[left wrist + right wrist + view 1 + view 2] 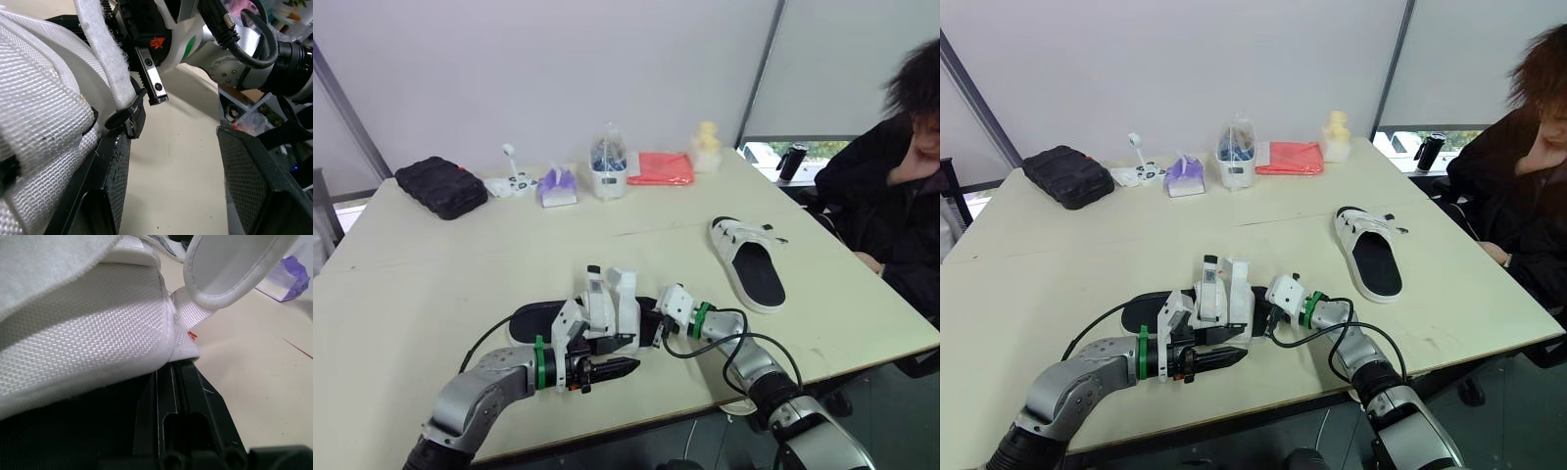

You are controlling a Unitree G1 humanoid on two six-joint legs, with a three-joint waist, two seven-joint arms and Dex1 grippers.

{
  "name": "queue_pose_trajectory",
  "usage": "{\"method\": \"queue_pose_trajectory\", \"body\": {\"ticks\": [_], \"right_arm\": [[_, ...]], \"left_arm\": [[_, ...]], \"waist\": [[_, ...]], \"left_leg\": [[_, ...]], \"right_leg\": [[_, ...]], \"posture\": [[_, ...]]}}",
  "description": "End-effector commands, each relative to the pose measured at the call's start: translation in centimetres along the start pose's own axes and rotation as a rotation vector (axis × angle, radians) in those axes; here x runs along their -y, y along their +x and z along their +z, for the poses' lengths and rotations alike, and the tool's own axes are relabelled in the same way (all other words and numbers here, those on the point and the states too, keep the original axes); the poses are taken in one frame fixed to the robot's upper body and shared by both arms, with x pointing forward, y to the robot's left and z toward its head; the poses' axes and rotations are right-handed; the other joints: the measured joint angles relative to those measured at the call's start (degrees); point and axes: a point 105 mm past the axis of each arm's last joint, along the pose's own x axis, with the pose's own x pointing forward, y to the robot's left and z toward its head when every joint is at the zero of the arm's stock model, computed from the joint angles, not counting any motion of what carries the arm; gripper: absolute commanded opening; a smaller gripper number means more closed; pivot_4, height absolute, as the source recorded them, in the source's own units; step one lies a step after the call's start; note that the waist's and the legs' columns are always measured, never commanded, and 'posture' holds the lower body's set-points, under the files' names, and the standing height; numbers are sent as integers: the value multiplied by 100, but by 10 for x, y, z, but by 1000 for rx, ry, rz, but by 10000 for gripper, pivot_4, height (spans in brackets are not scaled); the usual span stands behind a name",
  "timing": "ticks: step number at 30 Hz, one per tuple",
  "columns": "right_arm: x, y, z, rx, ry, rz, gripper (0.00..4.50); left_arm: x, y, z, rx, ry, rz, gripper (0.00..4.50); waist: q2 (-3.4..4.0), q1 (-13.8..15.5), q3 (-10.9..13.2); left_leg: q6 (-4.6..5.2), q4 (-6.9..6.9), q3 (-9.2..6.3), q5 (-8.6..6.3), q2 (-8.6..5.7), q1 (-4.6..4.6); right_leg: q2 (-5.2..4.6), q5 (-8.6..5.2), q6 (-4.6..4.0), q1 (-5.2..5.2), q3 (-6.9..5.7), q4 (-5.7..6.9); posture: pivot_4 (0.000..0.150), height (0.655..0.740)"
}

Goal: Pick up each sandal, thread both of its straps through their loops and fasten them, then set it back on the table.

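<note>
Step in hand: looks like you're on the first sandal, at the threading bit and with nothing fastened yet.
Near sandal (533,319): it lies along the near edge of the table (431,284), between both claws, and its white straps (608,294) stick up loose.
Left claw (610,371): released and holding nothing, parked right against the sandal's side webbing.
Right claw (656,326): pushed up close to the strap end from the other side. Can't tell if it's clamped on anything.
Loop (128,113): a black plastic one, sitting just under the free strap end (111,46).
Next move: I reckon you pinch that strap end with the left claw, then pull it toward the near table edge while the right claw steadies the sandal.
Other sandal (749,262): it's out toward the right edge, well apart. Can't tell if its straps are done.
</note>
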Motion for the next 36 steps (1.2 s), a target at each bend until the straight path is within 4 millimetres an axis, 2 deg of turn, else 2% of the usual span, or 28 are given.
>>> {"method": "queue_pose_trajectory", "body": {"ticks": [1, 5, 9, 12, 13, 22, 30, 34, 36], "right_arm": [[-57, -31, -84, -346, 181, 126, 0], [-58, -31, -83, -345, 182, 127, 0], [-57, -30, -83, -346, 182, 126, 0], [-58, -30, -84, -347, 183, 128, 0], [-58, -30, -84, -347, 183, 128, 0], [-58, -29, -84, -349, 181, 135, 0], [-57, -28, -83, -348, 175, 141, 0], [-57, -27, -82, -347, 174, 142, 0], [-57, -27, -82, -347, 173, 143, 0]], "left_arm": [[-4, 0, 11, 31, 28, 38, 28342], [-8, 0, 10, 35, -3, 72, 28342], [-12, 1, 12, 58, -49, 107, 16905], [-12, 1, 13, 69, -85, 113, 2123], [-11, 1, 12, 70, -95, 112, 981], [3, -8, -3, -26, -186, 41, 981], [34, -45, -32, -268, -130, -163, 981], [49, -53, -27, -278, -115, -262, 981], [61, -57, -14, -247, -121, -327, 981]], "waist": [[0, 1, 0], [1, 6, -1], [0, 7, 0], [1, 4, 0], [0, 1, 0], [0, -17, -1], [-1, -25, 2], [0, -29, 2], [-1, -33, 2]], "left_leg": [[0, 0, 0, 0, 0, 0], [0, 0, 0, 0, 0, 0], [0, 1, 0, 0, 0, 1], [0, 1, 0, 0, 0, 3], [0, 1, 0, 0, 0, 3], [0, 0, 0, 0, 0, 10], [-12, -3, 1, -7, 3, 22], [-12, 0, 3, -7, 4, 6], [-12, -1, 3, -7, 5, 4]], "right_leg": [[0, 0, 0, 0, 0, 0], [0, 0, 0, 3, 0, 0], [0, 0, 0, 6, 0, 0], [0, 0, 0, 6, 0, 0], [0, 0, 0, 6, 0, 0], [1, 0, 1, 9, 0, 1], [1, 0, -1, -16, 0, 18], [1, 0, -1, -25, 0, 8], [0, 0, -1, -30, 0, 9]], "posture": [[1500, 7400], [1500, 7400], [1500, 7400], [1500, 7400], [1500, 7400], [1500, 7400], [1500, 7400], [1500, 7400], [1500, 7400]]}}
